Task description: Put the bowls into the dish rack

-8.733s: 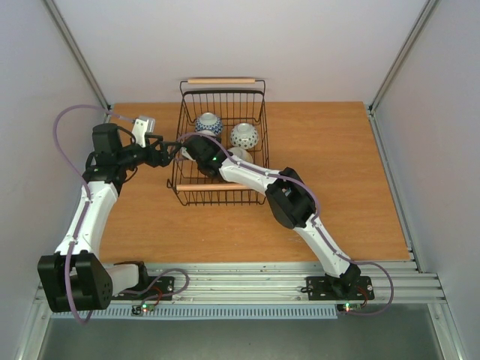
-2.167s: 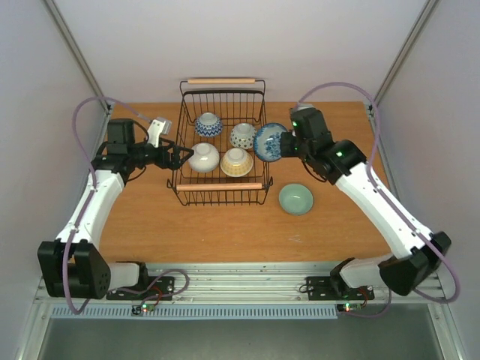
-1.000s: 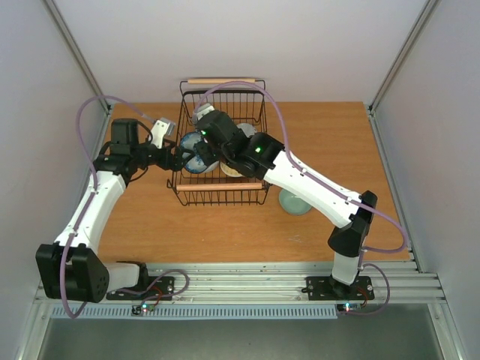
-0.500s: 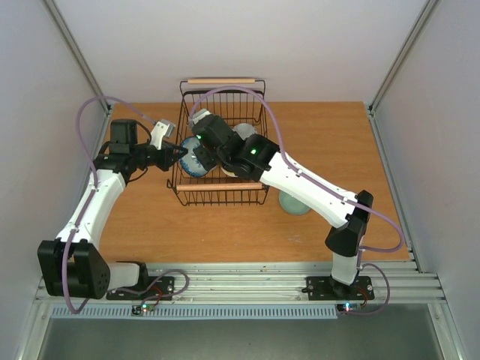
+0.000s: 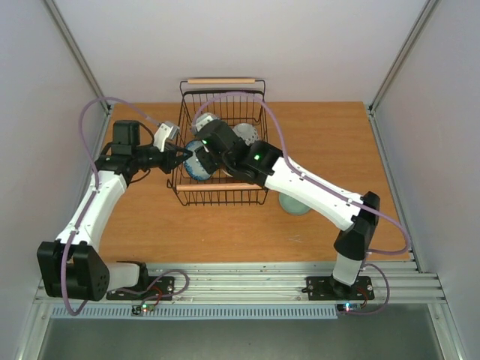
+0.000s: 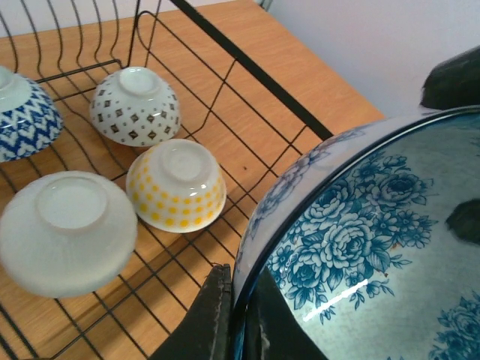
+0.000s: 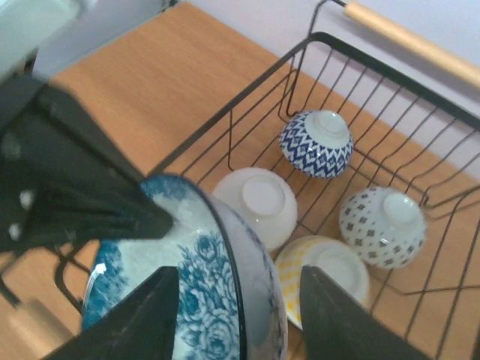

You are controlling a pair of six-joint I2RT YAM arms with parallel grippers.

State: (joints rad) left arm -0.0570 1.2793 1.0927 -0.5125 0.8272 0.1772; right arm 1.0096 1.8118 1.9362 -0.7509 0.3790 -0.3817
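A blue floral bowl [image 5: 193,168] stands on edge over the left side of the dish rack [image 5: 222,80]. My left gripper [image 5: 182,155] is shut on its rim, one finger inside and one outside, as the left wrist view shows [image 6: 240,289]. The right gripper [image 7: 240,315] straddles the same bowl [image 7: 199,300] with its fingers [image 7: 142,319] spread, open and off the rim. Several bowls lie upside down in the rack: blue zigzag [image 7: 316,142], grey-dotted [image 7: 382,226], yellow-dotted [image 7: 330,274], plain white [image 7: 256,201]. A pale green bowl [image 5: 291,204] sits on the table, partly hidden under the right arm.
The rack is black wire with a wooden handle at the far end and another at the near end [image 5: 234,186]. It stands at the back middle of the wooden table [image 5: 337,150]. The right arm [image 5: 300,184] stretches across the rack's near right corner.
The right arm carried the blue floral bowl over the rack to the left gripper. The left gripper shut on its rim. The right jaws then opened off it.
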